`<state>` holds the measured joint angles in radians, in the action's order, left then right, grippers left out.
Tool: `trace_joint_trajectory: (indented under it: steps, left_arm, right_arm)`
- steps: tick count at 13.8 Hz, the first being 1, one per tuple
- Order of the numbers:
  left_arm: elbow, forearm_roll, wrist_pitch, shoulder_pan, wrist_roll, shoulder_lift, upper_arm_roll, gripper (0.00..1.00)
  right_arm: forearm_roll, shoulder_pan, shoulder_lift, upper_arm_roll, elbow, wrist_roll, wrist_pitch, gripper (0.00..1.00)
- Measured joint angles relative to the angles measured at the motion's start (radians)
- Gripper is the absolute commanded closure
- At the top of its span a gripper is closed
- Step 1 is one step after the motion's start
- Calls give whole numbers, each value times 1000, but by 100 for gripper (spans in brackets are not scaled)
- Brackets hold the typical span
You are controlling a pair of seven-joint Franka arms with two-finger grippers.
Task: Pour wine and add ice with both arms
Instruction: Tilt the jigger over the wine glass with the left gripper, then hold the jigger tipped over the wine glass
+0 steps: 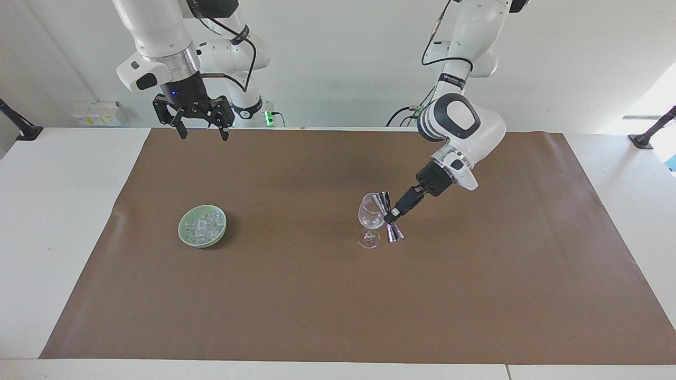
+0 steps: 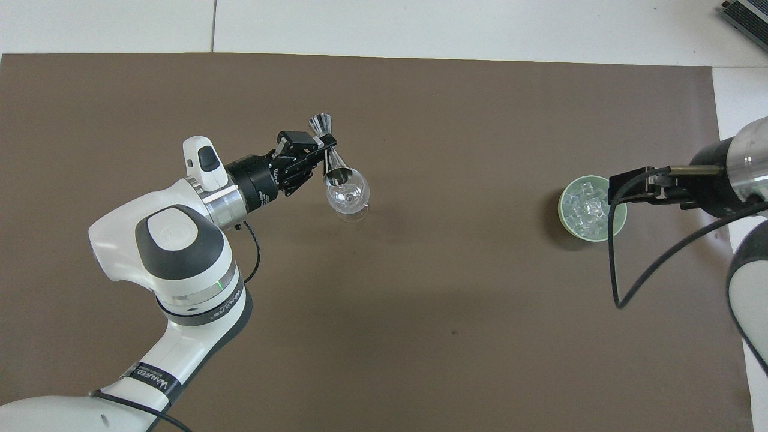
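A clear wine glass (image 1: 371,215) (image 2: 348,195) stands upright on the brown mat. My left gripper (image 1: 392,215) (image 2: 324,147) is shut on the waist of a metal jigger (image 1: 381,201) (image 2: 337,170). The jigger is tipped, with one cone's mouth at the glass rim. I cannot make out any wine in the jigger or the glass. The ice (image 1: 203,224) (image 2: 582,210) lies heaped in a small green bowl (image 1: 180,229) (image 2: 562,207) toward the right arm's end of the table. My right gripper (image 1: 202,133) (image 2: 627,185) waits open, high in the air, empty.
The brown mat (image 1: 338,306) covers most of the white table (image 1: 58,211). Black clamp mounts (image 1: 21,126) sit at both ends of the table, at the edge nearest the robots.
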<state>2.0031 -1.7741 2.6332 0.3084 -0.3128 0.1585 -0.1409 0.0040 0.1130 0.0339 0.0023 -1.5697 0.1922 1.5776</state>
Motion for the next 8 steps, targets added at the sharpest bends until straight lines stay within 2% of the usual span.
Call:
trace_joint_trajectory:
  steps: [8]
  left_arm:
    - [0, 0, 0, 0, -85, 0, -2, 100]
  right_arm:
    - [0, 0, 0, 0, 0, 0, 0, 0]
